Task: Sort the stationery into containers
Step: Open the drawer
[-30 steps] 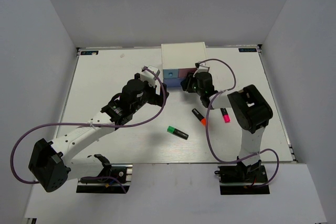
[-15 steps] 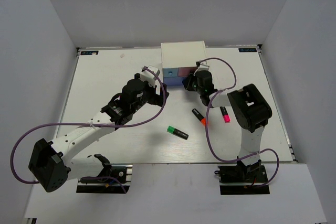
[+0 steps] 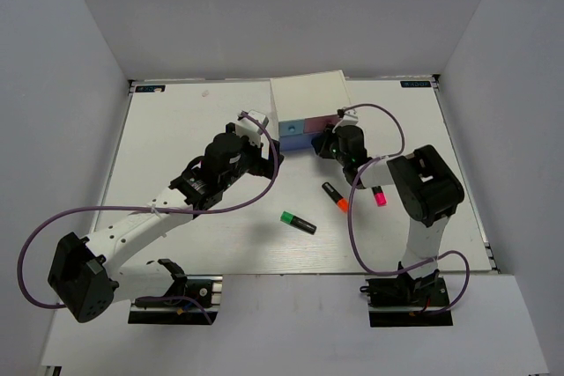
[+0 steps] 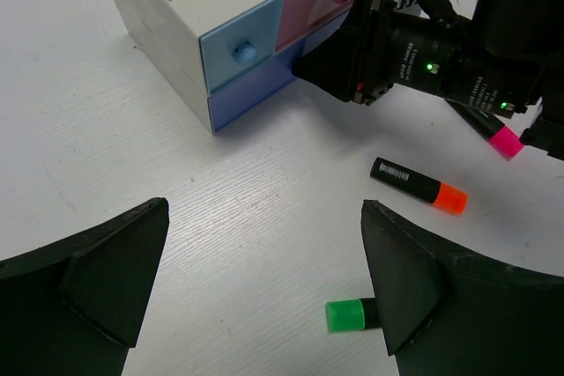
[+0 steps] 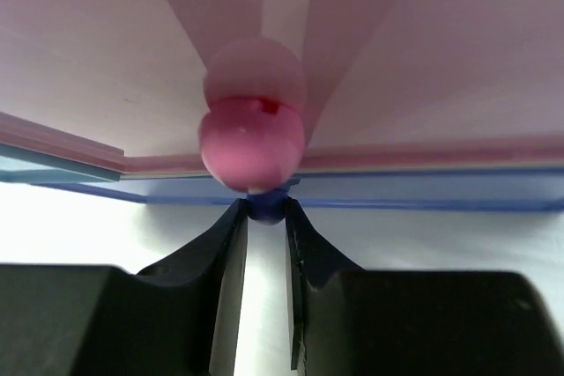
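White surface (image 3: 176, 129): we see the right claw (image 5: 263, 219) pinching the blue knob (image 5: 264, 207), mostly hidden; left claw (image 4: 264, 217) spread wide; pink highlighter (image 4: 504, 140) half covered.

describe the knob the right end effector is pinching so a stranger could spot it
Find the white drawer box at the table's far edge, then the wide periwinkle drawer along its bottom. Its small dark blue knob, pinched by the right end effector, sits just below the pink knob and is darker than that and the light blue knob.
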You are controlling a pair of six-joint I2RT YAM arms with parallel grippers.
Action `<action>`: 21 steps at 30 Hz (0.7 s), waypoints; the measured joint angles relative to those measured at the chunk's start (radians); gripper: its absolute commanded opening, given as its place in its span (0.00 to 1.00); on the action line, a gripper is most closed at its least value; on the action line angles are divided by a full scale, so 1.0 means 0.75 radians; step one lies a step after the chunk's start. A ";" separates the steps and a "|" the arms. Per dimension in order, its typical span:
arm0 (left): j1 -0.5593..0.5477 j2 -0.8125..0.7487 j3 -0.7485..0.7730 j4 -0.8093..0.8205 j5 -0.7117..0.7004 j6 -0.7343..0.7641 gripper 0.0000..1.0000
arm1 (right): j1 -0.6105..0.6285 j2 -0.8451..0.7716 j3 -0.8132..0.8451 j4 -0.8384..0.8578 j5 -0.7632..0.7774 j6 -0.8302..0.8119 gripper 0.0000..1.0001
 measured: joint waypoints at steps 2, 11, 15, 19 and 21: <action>0.000 0.001 0.000 0.000 0.001 0.000 1.00 | -0.006 -0.032 -0.046 0.006 -0.014 0.017 0.11; 0.000 0.012 0.000 0.003 0.005 0.001 1.00 | -0.007 -0.151 -0.191 0.002 -0.075 0.080 0.10; 0.000 0.034 0.000 0.009 0.011 0.001 1.00 | -0.007 -0.200 -0.244 -0.010 -0.097 0.087 0.10; 0.000 0.040 0.000 0.010 0.017 0.001 1.00 | -0.006 -0.276 -0.318 -0.035 -0.122 0.092 0.10; 0.000 0.040 0.000 0.011 0.031 0.002 1.00 | -0.006 -0.305 -0.347 -0.042 -0.131 0.092 0.14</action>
